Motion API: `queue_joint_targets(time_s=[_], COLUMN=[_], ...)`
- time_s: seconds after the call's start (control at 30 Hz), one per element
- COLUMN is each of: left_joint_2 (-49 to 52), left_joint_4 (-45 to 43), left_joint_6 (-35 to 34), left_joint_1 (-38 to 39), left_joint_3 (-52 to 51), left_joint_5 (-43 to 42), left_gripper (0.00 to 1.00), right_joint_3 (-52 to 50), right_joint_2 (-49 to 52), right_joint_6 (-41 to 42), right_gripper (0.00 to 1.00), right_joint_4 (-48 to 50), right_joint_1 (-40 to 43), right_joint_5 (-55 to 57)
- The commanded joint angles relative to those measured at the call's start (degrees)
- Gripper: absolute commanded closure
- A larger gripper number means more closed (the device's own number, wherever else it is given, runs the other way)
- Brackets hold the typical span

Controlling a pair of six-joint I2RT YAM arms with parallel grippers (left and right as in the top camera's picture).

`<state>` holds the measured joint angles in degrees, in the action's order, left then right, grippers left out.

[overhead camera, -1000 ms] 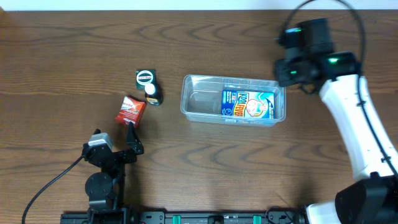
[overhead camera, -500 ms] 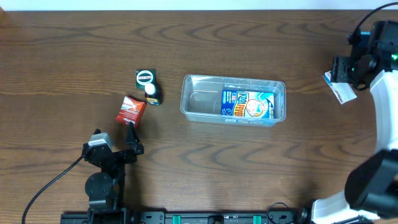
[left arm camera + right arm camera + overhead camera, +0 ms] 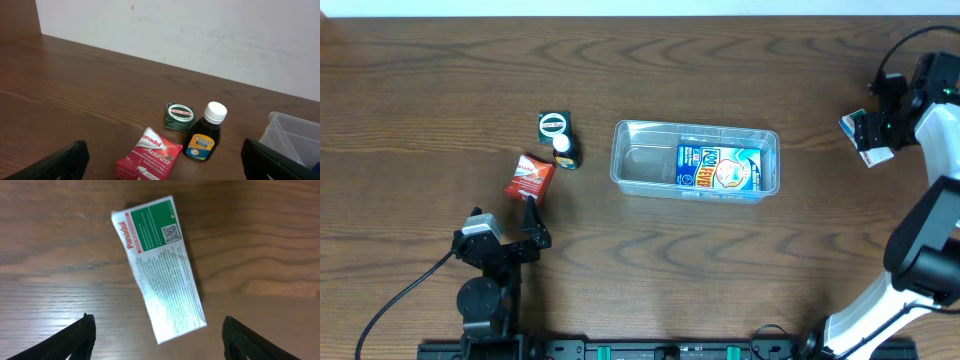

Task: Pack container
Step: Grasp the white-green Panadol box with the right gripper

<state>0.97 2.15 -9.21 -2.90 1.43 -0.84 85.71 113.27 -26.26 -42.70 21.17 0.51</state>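
The clear plastic container (image 3: 630,160) sits mid-table with a blue box (image 3: 719,167) inside it; its corner shows in the left wrist view (image 3: 292,137). A red Panadol box (image 3: 529,178) (image 3: 150,154), a dark bottle with a white cap (image 3: 565,152) (image 3: 205,135) and a small green tin (image 3: 553,124) (image 3: 179,115) lie left of it. My left gripper (image 3: 532,225) (image 3: 162,172) is open and empty, just short of the red box. My right gripper (image 3: 876,130) (image 3: 157,340) is open over a white and green Panadol box (image 3: 860,140) (image 3: 160,265) at the far right.
The table is brown wood. A white wall (image 3: 200,30) runs along the far edge. The right arm's white link (image 3: 940,140) rises at the right edge.
My right arm has swung from beside the container's right end out to the far right, above the white and green box. The left arm has not moved.
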Motion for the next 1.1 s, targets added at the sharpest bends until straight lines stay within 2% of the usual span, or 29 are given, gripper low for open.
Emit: queue_joint_targets(time_s=[0.0,0.5,0.87,1.07], left_joint_2=[0.1,0.1,0.1,0.1], left_joint_4=[2.0,2.0,2.0,2.0], left_joint_6=[-0.2,-0.3,-0.3,-0.2], left_joint_1=[-0.2,-0.2,-0.2,-0.2], left_joint_3=[-1.2,-1.2,-1.2,-1.2], left_joint_5=[1.5,1.5,1.5,1.5], left_gripper=[0.02,0.02,0.02,0.02], right_joint_3=[0.5,0.5,0.7,0.7], right_joint_2=[3.6,7.2,7.2,8.0], right_joint_6=[-4.3,-4.3,-4.8,-5.8], right_gripper=[0.21,0.29,0.17,0.16], right_joint_4=[0.5,2.9,6.3,7.0], right_joint_1=[0.6,0.6,0.6,0.6], right_joint_5=[-1.1,-2.0,-2.0,-2.1])
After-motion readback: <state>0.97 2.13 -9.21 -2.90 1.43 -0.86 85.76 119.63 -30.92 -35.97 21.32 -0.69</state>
